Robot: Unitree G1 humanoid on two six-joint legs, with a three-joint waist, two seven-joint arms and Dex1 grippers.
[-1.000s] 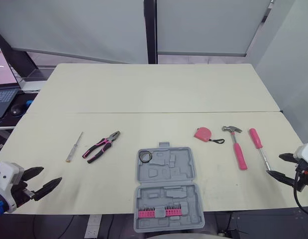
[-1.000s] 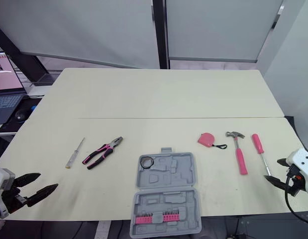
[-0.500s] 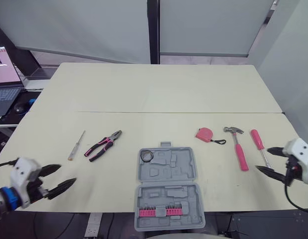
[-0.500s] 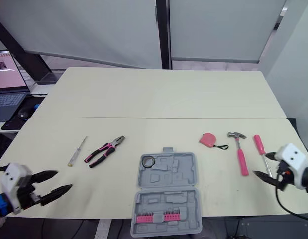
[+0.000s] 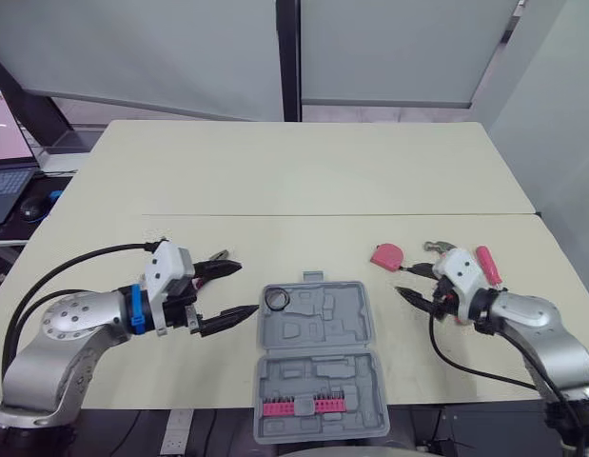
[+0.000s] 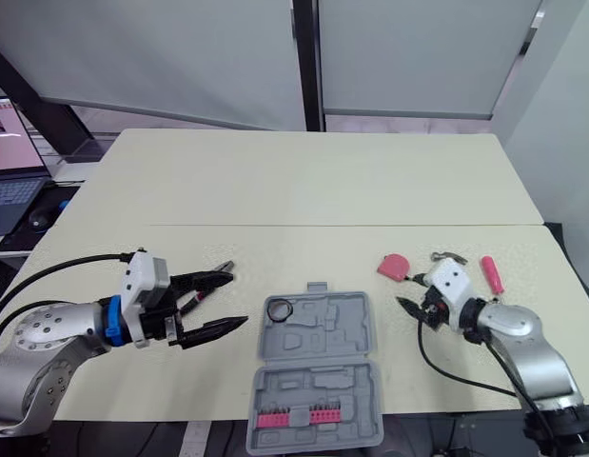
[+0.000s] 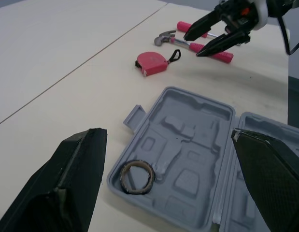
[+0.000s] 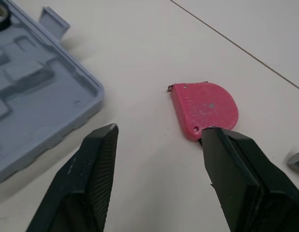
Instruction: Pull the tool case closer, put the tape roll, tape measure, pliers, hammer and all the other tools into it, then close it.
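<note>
Table: pale cream rectangular tabletop (image 5: 294, 171), with a thin straight seam (image 5: 275, 215) running across it from side to side.
Backdrop: two light grey flat panels (image 5: 151, 48) behind the table's far edge, with a black upright post (image 5: 288, 57) between them.
Left edge: open grey laptop (image 5: 4, 186), screen lit, standing off the table's left side.
Beside laptop: dark computer mouse (image 5: 29, 210); just beside it a small blue object (image 5: 55, 197), possibly a cap.

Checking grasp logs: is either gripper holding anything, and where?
Nothing held. Left gripper open beside the tool case; right gripper open by the tape measure.
</note>
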